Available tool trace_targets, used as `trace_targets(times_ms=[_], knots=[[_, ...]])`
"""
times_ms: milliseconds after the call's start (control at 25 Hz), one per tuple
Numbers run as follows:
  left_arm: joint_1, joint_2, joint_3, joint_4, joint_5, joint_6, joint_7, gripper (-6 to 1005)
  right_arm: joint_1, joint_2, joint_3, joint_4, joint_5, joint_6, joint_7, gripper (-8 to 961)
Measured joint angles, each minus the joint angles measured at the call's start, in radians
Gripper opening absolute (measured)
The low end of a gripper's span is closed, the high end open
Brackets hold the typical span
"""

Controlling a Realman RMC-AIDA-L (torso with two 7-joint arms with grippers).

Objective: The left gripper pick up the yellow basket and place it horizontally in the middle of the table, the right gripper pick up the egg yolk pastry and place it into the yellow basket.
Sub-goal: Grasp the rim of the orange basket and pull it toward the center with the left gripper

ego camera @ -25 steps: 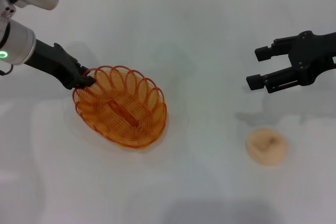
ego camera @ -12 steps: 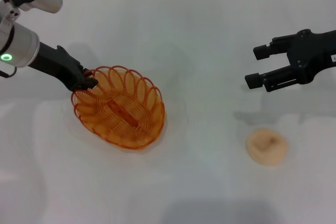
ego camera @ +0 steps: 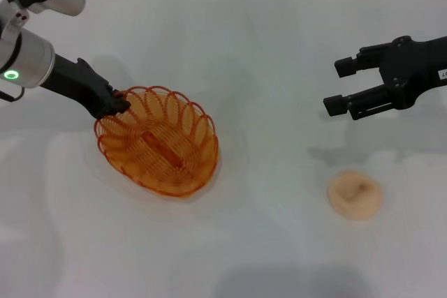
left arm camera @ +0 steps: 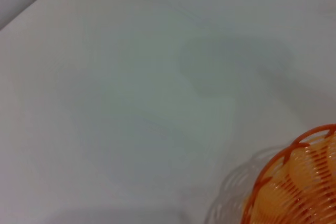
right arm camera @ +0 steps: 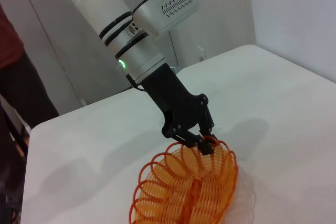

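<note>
Right wrist view shows the left pincer [right arm camera: 203, 143] clamped on the yellow basket's [ego camera: 159, 142] rim. The basket has edged left; right pincer [ego camera: 337, 86] hovers apart above the egg yolk pastry [ego camera: 355, 194] on the worktop [ego camera: 265, 242].

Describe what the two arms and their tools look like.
The left arm is white and silver with black bands and a small green light, ending in a black two-fingered left tool. The right tool is a black claw with two blocky fingers.

A lab-like room: bare white table [ego camera: 265, 47], plain pale wall panels [right arm camera: 210, 19].
</note>
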Motion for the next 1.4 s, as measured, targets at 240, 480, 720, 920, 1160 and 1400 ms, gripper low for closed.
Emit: trace_targets(times_ms=[240, 480, 720, 920, 1160, 1400], knots=[[0.0, -0.003, 0.0, -0.008, -0.002, -0.002, 0.007, 136, 0.001, 0.0, 0.0, 0.0, 0.0, -0.003, 0.003, 841], [-0.001, -0.005, 0.001, 0.005, -0.009, 0.025, 0.006, 108, 0.002, -0.001, -0.006, 0.0, 0.0, -0.003, 0.006, 841], [0.0, 0.008, -0.005, 0.062, -0.066, 0.11, -0.002, 104, 0.002, -0.002, -0.01, 0.0, 0.0, 0.0, 0.008, 841], [0.007, 0.01, -0.009, 0.115, -0.083, 0.172, -0.037, 93, 0.005, -0.002, -0.008, 0.0, 0.0, 0.002, 0.008, 841], [0.01, 0.014, -0.015, 0.152, -0.111, 0.212, -0.089, 77, 0.005, -0.002, -0.005, 0.0, 0.0, 0.004, 0.008, 841], [0.005, 0.017, -0.07, 0.169, -0.125, 0.246, -0.147, 70, 0.009, -0.002, -0.004, 0.0, 0.0, 0.005, 0.008, 841]])
